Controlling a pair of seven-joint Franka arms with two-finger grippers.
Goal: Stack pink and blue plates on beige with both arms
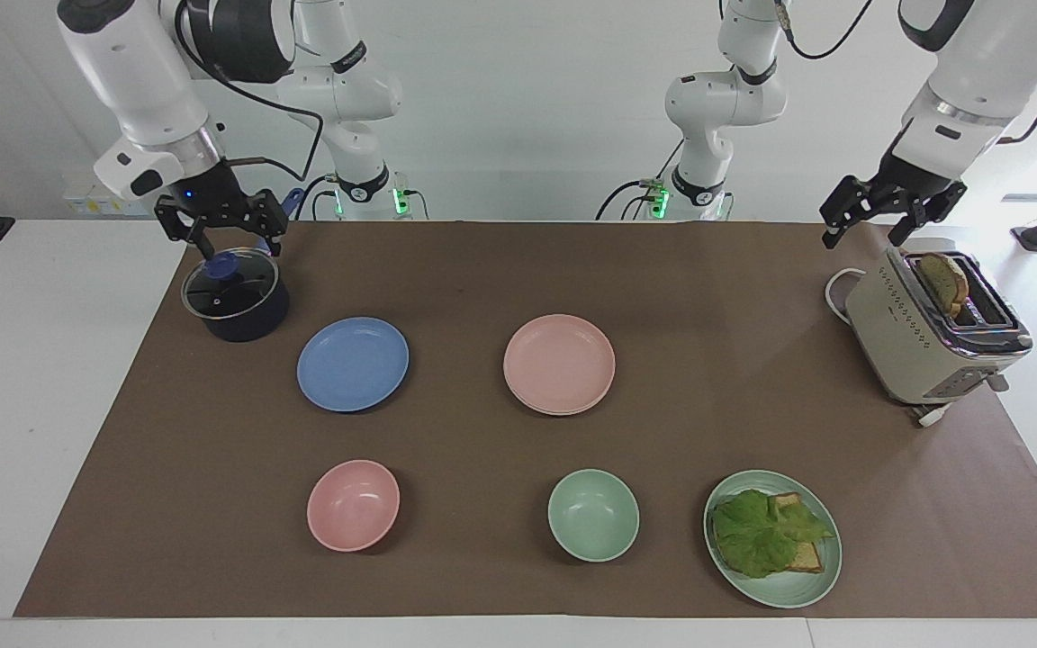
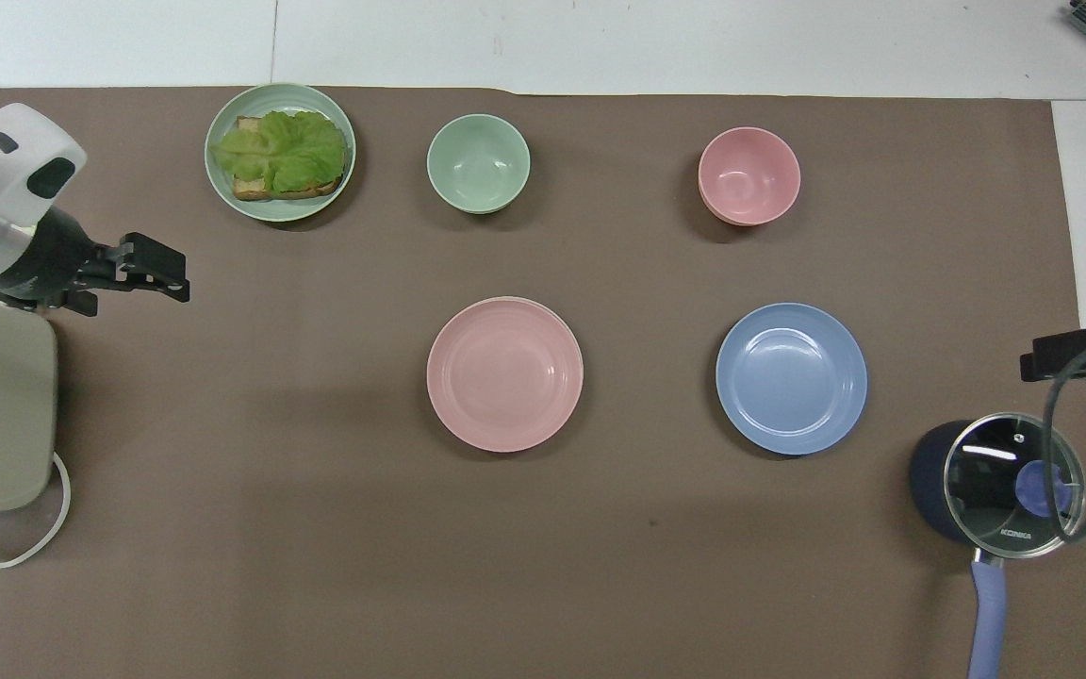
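The beige plate is mostly hidden under the round matte pink plate (image 1: 559, 362) mid-frame. The left gripper (image 1: 870, 220) at upper right and the right gripper (image 1: 221, 232) at upper left are both seen with jaws apart, empty.

**Pink plate stacked, blue plate alone**

I see the pink plate (image 1: 559, 362) lying flat on top of another plate, of which only a thin pale rim shows under its edge. The blue plate (image 1: 353, 363) lies flat on the brown mat (image 1: 482, 270), beside them toward the right arm's end, apart.
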